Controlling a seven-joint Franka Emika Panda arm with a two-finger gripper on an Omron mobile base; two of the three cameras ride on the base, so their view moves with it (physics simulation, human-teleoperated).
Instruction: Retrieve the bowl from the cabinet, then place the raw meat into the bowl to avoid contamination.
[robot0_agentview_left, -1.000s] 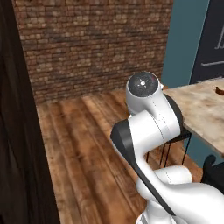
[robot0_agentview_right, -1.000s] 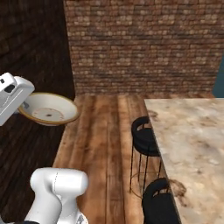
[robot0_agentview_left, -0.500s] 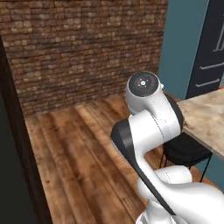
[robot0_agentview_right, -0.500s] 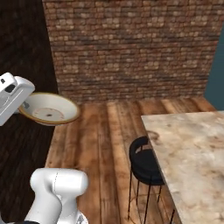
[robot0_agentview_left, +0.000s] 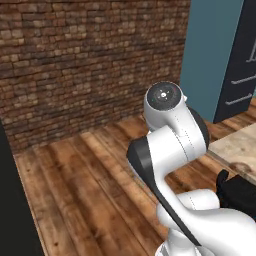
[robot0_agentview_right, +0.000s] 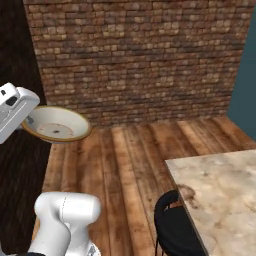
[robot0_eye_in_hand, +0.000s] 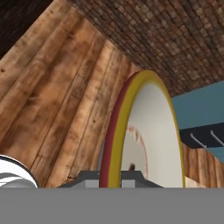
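Note:
My gripper (robot0_agentview_right: 29, 121) is at the left edge of the right base view, raised above the floor and shut on the rim of the bowl (robot0_agentview_right: 57, 125). The bowl is shallow and white inside with a golden rim, and it sticks out to the right, tilted a little. In the hand view the bowl (robot0_eye_in_hand: 146, 131) stands edge-on right in front of the camera, its rim clamped between the fingertips (robot0_eye_in_hand: 89, 177) at the bottom. The raw meat is out of view.
A brick wall (robot0_agentview_right: 135, 55) stands ahead across a wooden plank floor (robot0_agentview_right: 125, 150). A marble counter (robot0_agentview_right: 220, 190) with a black stool (robot0_agentview_right: 175, 232) under its edge lies to the right. A tall teal panel (robot0_agentview_left: 210, 55) adjoins a dark front with silver handles (robot0_agentview_left: 240, 80).
The whole picture has shifted: the base has moved, so the brick wall now fills more of both views and the counter sits further right. The bowl stays in my gripper.

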